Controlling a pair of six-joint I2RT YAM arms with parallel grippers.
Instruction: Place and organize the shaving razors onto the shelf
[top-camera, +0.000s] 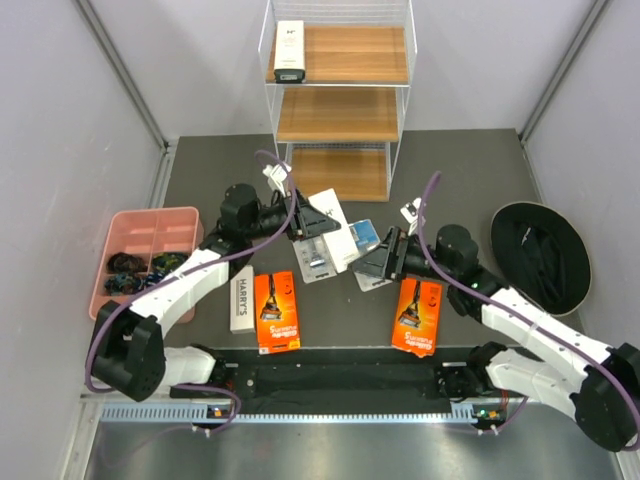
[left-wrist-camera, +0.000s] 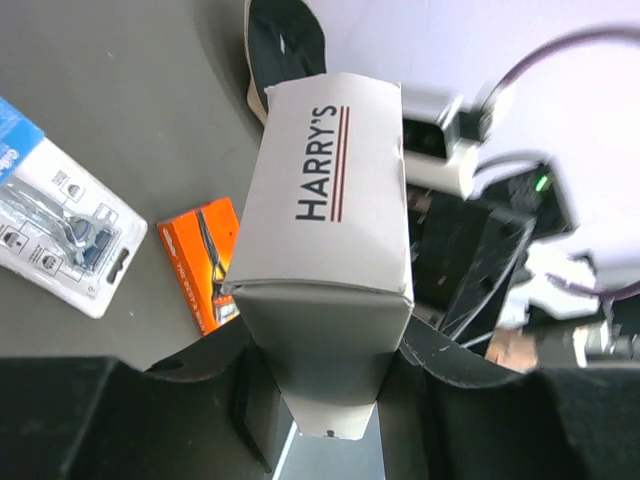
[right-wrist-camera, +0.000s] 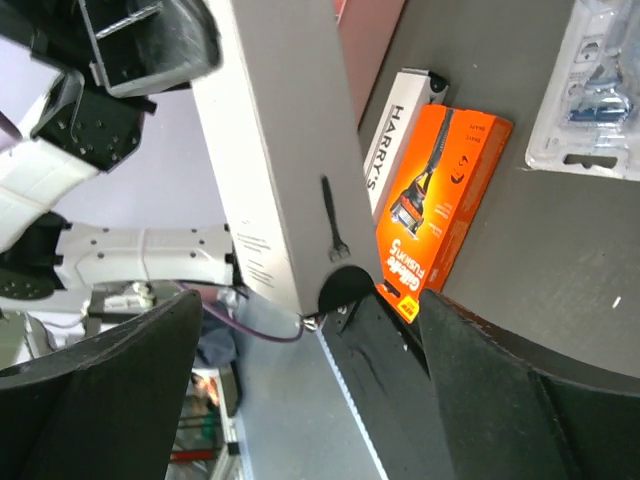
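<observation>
Now: HARRY'S box spanning the gap between both grippers

Far left of the top view: pink tray (top-camera: 155, 212), no part of the job. Just right of it, flat on the table: loose HARRY'S box (top-camera: 241, 298), with orange card (top-camera: 277, 311) just beside.

Centre: left gripper (left-wrist-camera: 330, 370) closed at middling width on the near end of the held HARRY'S box (left-wrist-camera: 325, 230), raised off the table. Long axis pointing away from that wrist, toward the right arm. On the table under it: blister pack (top-camera: 316, 262).

Right of centre: right gripper (right-wrist-camera: 310, 305) spread wide, gripping nothing. Far end of the held box in between its fingers (right-wrist-camera: 110, 400); contact impossible to tell. Further right: second orange card (top-camera: 418, 316).

Upper centre: shelf (top-camera: 338, 115), with shelved box (top-camera: 290, 50) on the top tier's left end, lengthwise front to back.

Judged: shelf straight up-frame from the left gripper, nearer that arm. Probably a handover or re-grip first, then box length turned to match the shelved one.
</observation>
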